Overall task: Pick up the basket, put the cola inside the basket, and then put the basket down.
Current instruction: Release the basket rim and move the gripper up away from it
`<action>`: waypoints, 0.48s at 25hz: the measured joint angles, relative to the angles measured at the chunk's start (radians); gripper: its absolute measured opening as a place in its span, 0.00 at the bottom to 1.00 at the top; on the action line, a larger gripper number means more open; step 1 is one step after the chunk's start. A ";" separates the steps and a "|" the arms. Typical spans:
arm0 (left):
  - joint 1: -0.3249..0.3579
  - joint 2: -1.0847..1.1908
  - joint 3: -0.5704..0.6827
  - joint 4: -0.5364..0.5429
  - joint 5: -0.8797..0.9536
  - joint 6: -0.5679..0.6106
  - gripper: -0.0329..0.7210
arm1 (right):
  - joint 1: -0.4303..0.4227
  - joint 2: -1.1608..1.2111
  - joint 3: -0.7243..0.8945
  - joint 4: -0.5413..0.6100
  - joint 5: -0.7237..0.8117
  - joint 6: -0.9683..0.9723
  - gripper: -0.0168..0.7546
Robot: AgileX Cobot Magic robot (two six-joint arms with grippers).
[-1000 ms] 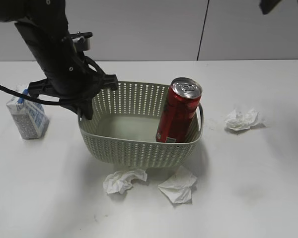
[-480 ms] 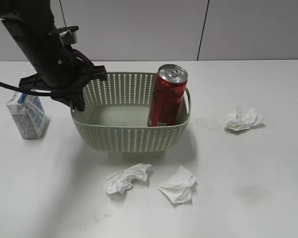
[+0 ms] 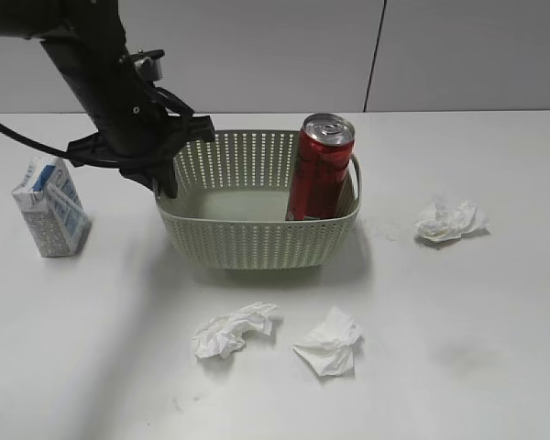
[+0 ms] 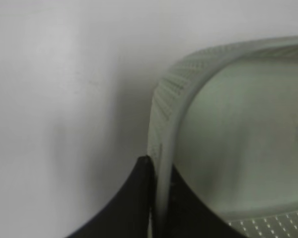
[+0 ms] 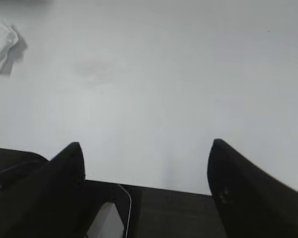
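The sage-green basket [image 3: 257, 243] sits in the middle of the table. The red cola can [image 3: 319, 170] stands upright inside it at its right end. My left gripper [image 3: 164, 188] is shut on the basket's left rim. The left wrist view shows the two black fingers [image 4: 158, 171] pinching the rim, with the basket wall [image 4: 174, 94] and floor beyond. My right gripper [image 5: 144, 153] is open and empty over bare table; it is out of the exterior view.
A blue-and-white carton [image 3: 49, 206] stands left of the basket. Crumpled tissues lie in front of the basket [image 3: 231, 332] [image 3: 330, 342] and to its right [image 3: 450, 221]. One tissue [image 5: 1, 43] shows in the right wrist view.
The basket, held by my left gripper, swung from lower right to upper left and then back right, ending level near the table. The cola stayed inside.
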 joint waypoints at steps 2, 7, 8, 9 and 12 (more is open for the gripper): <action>0.000 0.021 -0.008 -0.012 -0.001 0.000 0.05 | 0.000 -0.104 0.050 0.000 -0.023 -0.001 0.79; 0.000 0.056 -0.010 -0.015 -0.009 0.011 0.05 | 0.000 -0.349 0.149 0.000 -0.064 -0.004 0.79; 0.000 0.059 -0.010 -0.014 -0.012 0.015 0.05 | 0.000 -0.382 0.164 0.000 -0.070 -0.004 0.79; 0.000 0.059 -0.010 -0.014 -0.015 0.017 0.05 | 0.000 -0.419 0.176 0.000 -0.075 -0.004 0.79; 0.000 0.059 -0.010 -0.014 -0.023 0.017 0.05 | 0.000 -0.500 0.193 0.000 -0.089 -0.006 0.79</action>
